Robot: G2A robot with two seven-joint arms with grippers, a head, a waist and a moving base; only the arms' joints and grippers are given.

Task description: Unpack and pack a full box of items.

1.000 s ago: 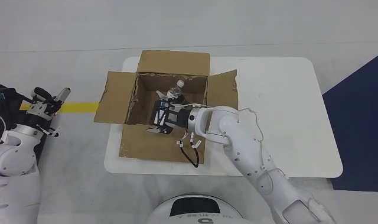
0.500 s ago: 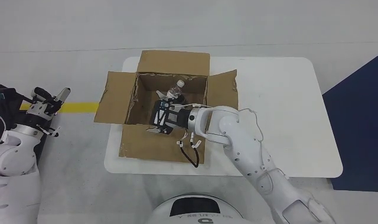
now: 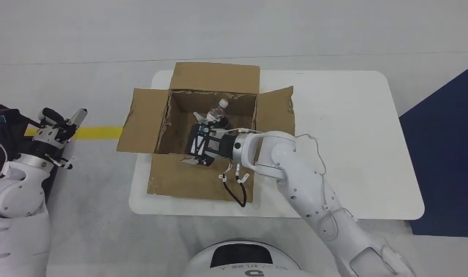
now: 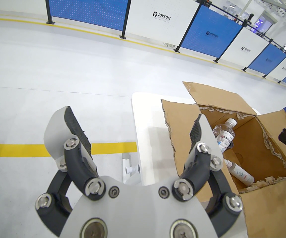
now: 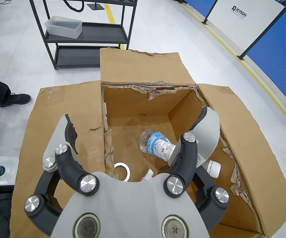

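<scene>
The right pincer (image 5: 136,122) hangs spread over the open box (image 3: 142,120); the left pincer (image 4: 134,121), spread too, beside the table (image 3: 351,131).

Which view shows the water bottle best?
The right wrist view: the water bottle looks close and large inside the box, its middle hidden. The left wrist view shows it farther off; the top view, tiny.

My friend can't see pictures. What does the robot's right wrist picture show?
The right gripper, its fingers open, hangs over an open cardboard box. Inside lie a clear water bottle with a blue label and a white ring. A black shelf cart stands on the floor behind.
</scene>
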